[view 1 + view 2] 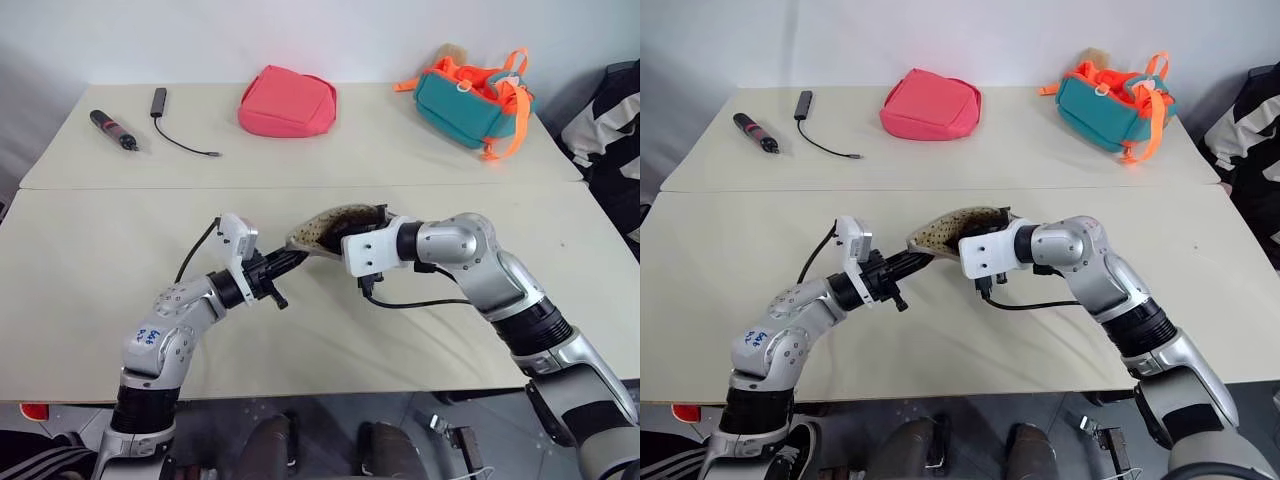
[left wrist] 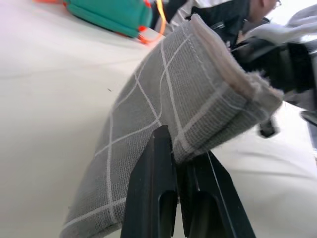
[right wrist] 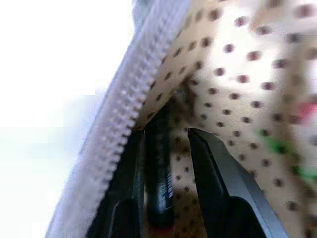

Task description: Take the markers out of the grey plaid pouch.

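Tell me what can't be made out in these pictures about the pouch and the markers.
- Head views: the right claw is inside the grey plaid pouch; its fingers and any marker are hidden by the fabric.
- Right wrist view: a dark marker lies between the fingers; blur hides whether it is gripped.
- Green and red smears by the lining: too blurred to identify.

Right gripper [image 3: 166, 163] tips hidden inside pouch [image 1: 335, 228]; marker [image 3: 159, 173] blurred
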Available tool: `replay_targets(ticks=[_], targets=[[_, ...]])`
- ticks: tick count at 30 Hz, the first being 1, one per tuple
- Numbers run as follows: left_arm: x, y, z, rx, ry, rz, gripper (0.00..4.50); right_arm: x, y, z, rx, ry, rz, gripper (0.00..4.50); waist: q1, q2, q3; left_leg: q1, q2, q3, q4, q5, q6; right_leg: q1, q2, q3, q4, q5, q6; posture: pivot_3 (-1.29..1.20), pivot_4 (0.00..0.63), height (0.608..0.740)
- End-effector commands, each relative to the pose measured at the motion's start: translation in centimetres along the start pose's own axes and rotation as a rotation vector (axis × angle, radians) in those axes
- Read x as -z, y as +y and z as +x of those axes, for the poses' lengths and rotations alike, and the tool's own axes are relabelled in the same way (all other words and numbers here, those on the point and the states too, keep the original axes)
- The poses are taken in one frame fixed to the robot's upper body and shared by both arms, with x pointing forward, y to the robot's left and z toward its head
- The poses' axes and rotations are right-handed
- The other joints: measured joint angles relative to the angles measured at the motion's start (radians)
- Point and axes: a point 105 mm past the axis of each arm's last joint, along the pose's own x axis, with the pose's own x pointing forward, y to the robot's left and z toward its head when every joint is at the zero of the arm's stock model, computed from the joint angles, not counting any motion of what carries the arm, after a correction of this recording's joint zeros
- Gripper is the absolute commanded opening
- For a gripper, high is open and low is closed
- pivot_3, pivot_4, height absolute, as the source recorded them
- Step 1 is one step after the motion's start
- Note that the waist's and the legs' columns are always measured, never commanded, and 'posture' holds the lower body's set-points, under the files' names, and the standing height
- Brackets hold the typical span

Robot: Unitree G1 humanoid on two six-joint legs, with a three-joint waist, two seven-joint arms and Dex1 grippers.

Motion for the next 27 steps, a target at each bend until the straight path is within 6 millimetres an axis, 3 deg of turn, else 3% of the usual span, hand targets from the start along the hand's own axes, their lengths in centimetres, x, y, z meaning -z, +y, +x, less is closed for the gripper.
replay_targets(ticks=[1,7,15,18,23,27], targets=[[0.1,-1.2,0.1,0.064,0.03,0.092,0.0,-0.3,-1.6,-1.1,0.034,0.019,-0.074,1.43,0.0,0.0,0.0,0.0,0.0,0.0,0.0,0.0,0.0,0.0,0.0,0.0,0.0,0.0,0.0,0.0,0.15,0.74],[0.2,-1.9,0.4,0.105,0.042,0.106,0.0,0.6,-0.3,-0.5,-0.027,0.049,-0.077,1.43,0.0,0.0,0.0,0.0,0.0,0.001,0.0,0.0,0.0,-0.001,0.0,0.001,0.0,0.0,0.0,0.0,0.15,0.74],[-0.9,-3.2,0.5,0.181,-0.016,-0.091,0.0,1.5,2.3,0.4,-0.167,0.082,0.008,1.43,0.0,0.0,0.0,0.0,0.001,0.001,0.0,0.0,0.0,0.0,0.0,0.001,0.0,0.0,0.0,0.0,0.15,0.74],[-0.7,-4.4,0.2,0.257,0.006,-0.177,0.0,1.5,1.8,0.4,-0.154,0.085,0.05,1.43,-0.001,0.0,0.0,0.0,0.001,0.001,0.0,0.0,0.0,0.0,0.0,0.001,0.0,0.0,0.0,0.0,0.15,0.74],[-1.0,-5.9,-0.5,0.354,0.01,-0.36,0.0,-0.4,0.9,-2.4,-0.259,0.06,0.067,1.43,0.0,0.0,0.0,0.0,0.001,0.001,0.001,0.0,0.0,0.0,0.0,0.001,0.0,0.0,0.0,0.0,0.15,0.74],[-1.5,-5.0,-1.0,0.345,-0.064,-0.534,0.0,-2.2,1.8,-4.0,-0.369,0.019,0.127,1.43,0.002,0.0,0.0,0.0,0.001,-0.001,0.002,0.0,0.0,0.002,0.0,0.0,-0.001,0.0,0.0,0.0,0.15,0.74]])
